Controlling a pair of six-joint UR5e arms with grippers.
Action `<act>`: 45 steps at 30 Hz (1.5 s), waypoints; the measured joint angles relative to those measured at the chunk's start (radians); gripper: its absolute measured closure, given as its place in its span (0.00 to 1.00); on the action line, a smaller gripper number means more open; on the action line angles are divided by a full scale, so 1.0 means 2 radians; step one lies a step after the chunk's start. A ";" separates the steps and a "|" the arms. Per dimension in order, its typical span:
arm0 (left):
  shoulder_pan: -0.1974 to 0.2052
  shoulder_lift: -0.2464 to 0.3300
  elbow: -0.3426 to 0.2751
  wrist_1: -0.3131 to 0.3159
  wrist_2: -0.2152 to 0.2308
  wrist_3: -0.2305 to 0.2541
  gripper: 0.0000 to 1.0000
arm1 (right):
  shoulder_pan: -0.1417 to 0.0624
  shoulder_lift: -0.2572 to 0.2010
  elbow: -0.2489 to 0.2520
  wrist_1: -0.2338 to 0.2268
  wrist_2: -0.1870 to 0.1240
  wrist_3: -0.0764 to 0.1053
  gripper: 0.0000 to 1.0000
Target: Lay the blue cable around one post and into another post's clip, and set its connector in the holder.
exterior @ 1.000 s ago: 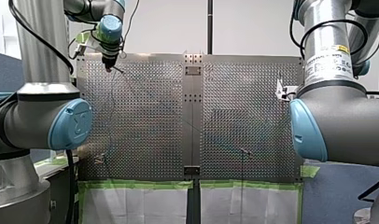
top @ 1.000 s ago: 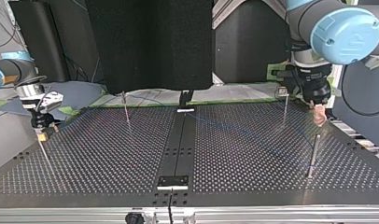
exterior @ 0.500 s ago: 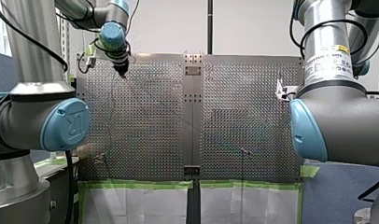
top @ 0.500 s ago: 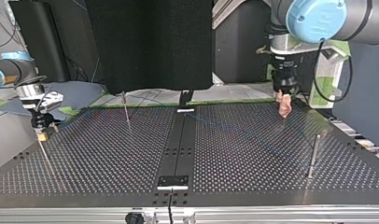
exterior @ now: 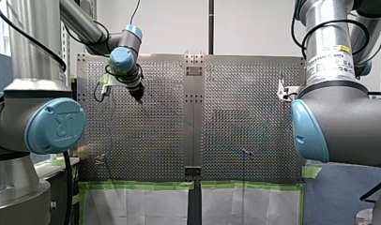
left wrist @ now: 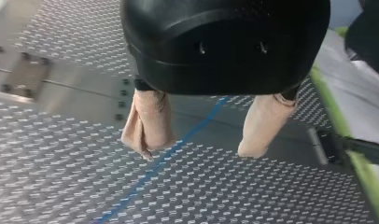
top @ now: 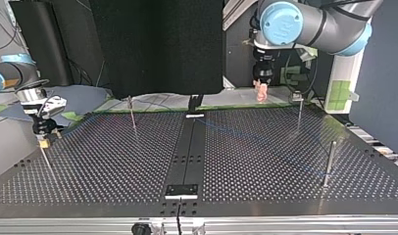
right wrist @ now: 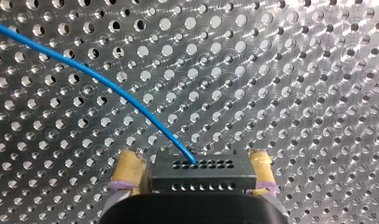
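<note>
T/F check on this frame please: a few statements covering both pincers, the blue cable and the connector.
1. My left pincer is open and holds nothing. True.
2. The blue cable is clamped in my left pincer. False: it runs along the perforated table beneath the spread fingers, not gripped.
3. My right pincer is shut on the black connector. True.
4. The connector sits in its holder. False: my right pincer holds it over the perforated table.
</note>
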 joint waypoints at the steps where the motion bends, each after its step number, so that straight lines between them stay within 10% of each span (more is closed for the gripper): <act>1: -0.004 -0.004 -0.004 0.004 -0.004 -0.001 0.02 | 0.000 0.000 0.000 0.000 0.000 0.000 0.00; 16: -0.076 -0.076 -0.076 0.076 -0.070 -0.009 0.02 | 0.000 0.000 0.000 0.000 0.000 0.000 0.00; 45: -0.197 -0.106 -0.194 0.197 -0.051 -0.058 0.02 | 0.000 0.000 0.000 0.000 0.000 0.000 0.00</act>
